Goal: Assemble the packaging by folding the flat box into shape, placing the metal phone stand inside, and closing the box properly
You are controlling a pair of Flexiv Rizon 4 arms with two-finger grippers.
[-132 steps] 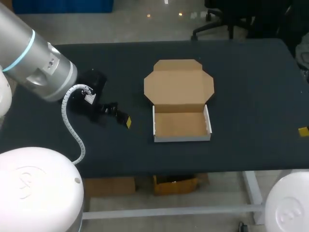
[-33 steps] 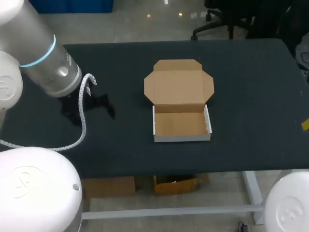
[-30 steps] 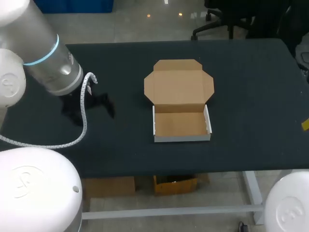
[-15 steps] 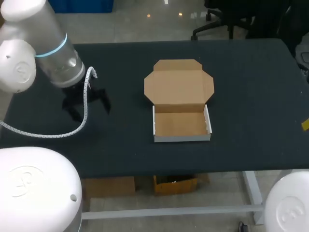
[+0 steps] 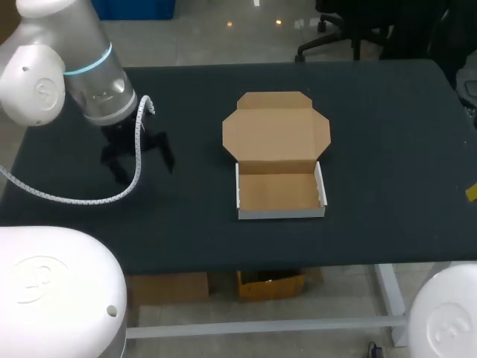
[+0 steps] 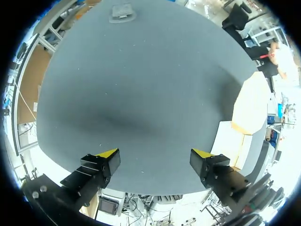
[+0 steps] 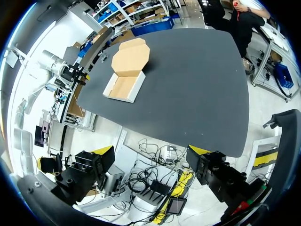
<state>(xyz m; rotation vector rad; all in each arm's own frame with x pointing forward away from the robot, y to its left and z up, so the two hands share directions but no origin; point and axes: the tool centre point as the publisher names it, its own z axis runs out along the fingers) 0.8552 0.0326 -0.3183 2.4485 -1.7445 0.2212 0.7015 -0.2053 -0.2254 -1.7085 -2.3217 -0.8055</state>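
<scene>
Table — open box, perhaps stand

Black matte table, wide rectangular top, evenly lit, faint pale specks on surface

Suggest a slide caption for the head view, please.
Left gripper open above the black table; folded cardboard box sits empty, lid open.
</scene>
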